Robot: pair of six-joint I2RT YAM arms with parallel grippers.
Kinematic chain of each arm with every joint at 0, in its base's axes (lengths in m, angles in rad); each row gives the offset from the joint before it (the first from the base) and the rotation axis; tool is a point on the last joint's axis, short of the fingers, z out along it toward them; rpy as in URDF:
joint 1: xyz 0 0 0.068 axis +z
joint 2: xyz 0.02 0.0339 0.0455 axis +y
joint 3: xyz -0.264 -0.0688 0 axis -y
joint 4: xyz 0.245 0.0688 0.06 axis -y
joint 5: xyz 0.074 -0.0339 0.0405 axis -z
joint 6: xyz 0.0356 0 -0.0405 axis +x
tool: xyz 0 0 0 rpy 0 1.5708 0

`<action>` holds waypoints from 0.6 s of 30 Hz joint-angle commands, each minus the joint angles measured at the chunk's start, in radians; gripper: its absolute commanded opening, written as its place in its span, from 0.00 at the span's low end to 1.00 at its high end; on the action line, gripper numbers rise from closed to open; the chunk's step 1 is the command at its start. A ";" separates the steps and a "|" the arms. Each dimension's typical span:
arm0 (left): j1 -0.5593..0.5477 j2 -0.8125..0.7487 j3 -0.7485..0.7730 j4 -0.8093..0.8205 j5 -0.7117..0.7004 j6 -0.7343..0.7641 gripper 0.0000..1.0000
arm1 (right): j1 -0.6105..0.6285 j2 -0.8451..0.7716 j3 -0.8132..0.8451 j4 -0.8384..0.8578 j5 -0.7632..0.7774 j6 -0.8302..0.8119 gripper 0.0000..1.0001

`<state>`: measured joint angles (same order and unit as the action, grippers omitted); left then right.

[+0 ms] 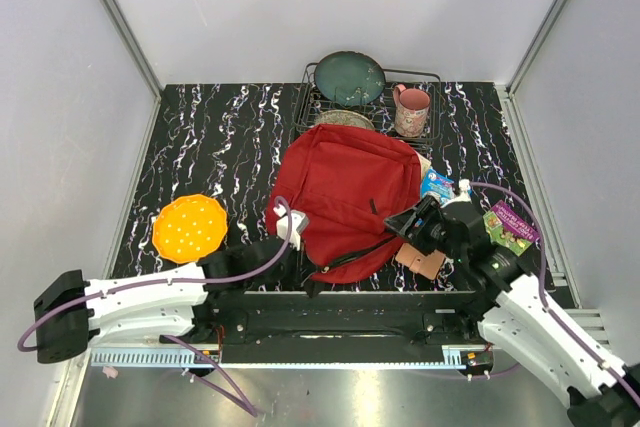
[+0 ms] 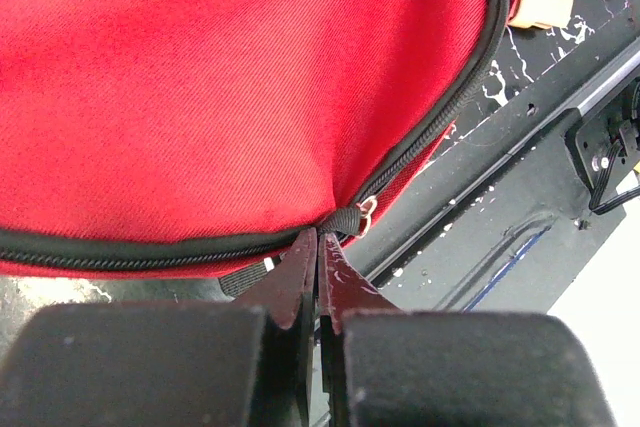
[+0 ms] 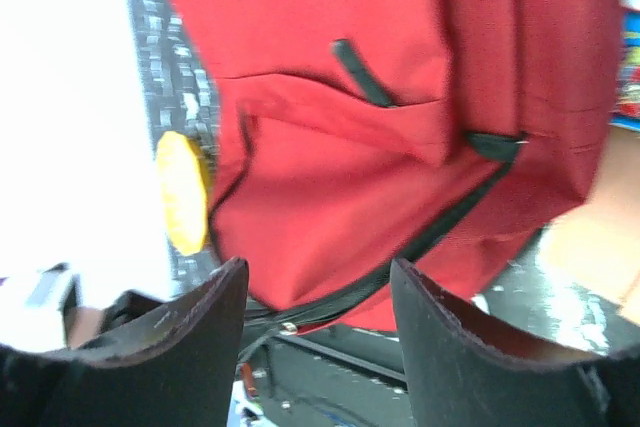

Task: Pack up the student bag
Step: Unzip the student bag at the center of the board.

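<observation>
The student bag (image 1: 340, 187) lies flat in the middle of the black, white-veined marble-look counter (image 1: 220, 147). It is a soft, slumped heap of red woven fabric. Black zipper trim runs round its edge, and black straps trail off towards the bottom of the frame. In the right wrist view its front pocket shows a short black tab and a dark zipper line curving beneath.

The left gripper (image 2: 318, 242) sits at the bag's lower left edge. Its black fingers are pressed tight together, with the tips right against the black zipper trim beside a small metal pull ring (image 2: 366, 209). I cannot tell whether any fabric is nipped between them. The right gripper (image 3: 318, 277) hangs by the bag's right side, fingers spread apart with nothing between them.

At the left of the top view is a round orange disc (image 1: 190, 227) dotted with small white spots. At the top of the frame a wire rack (image 1: 305, 87) holds a dark teal plate (image 1: 349, 77) and a pink mug (image 1: 411, 110). A glossy blue packet (image 1: 436, 183) lies just right of the bag.
</observation>
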<state>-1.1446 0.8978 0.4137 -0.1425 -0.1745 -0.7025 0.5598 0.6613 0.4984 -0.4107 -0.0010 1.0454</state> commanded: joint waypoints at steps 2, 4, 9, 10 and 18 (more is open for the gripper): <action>-0.006 0.033 0.066 0.127 0.029 0.058 0.00 | -0.005 -0.050 -0.026 0.071 -0.229 0.145 0.65; -0.006 0.042 0.083 0.139 0.033 0.073 0.00 | 0.012 -0.006 -0.024 0.069 -0.255 0.166 0.66; -0.009 0.084 0.119 0.141 0.046 0.092 0.00 | 0.135 0.073 -0.008 0.067 -0.197 0.211 0.79; -0.009 0.093 0.123 0.139 0.047 0.095 0.00 | 0.161 0.084 0.006 0.046 -0.177 0.218 0.87; -0.014 0.151 0.158 0.161 0.052 0.103 0.00 | 0.256 0.129 -0.004 0.059 -0.109 0.315 0.91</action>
<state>-1.1526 1.0386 0.5175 -0.0566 -0.1349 -0.6189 0.7944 0.7898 0.4900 -0.3950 -0.1547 1.2816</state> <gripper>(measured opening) 0.016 0.911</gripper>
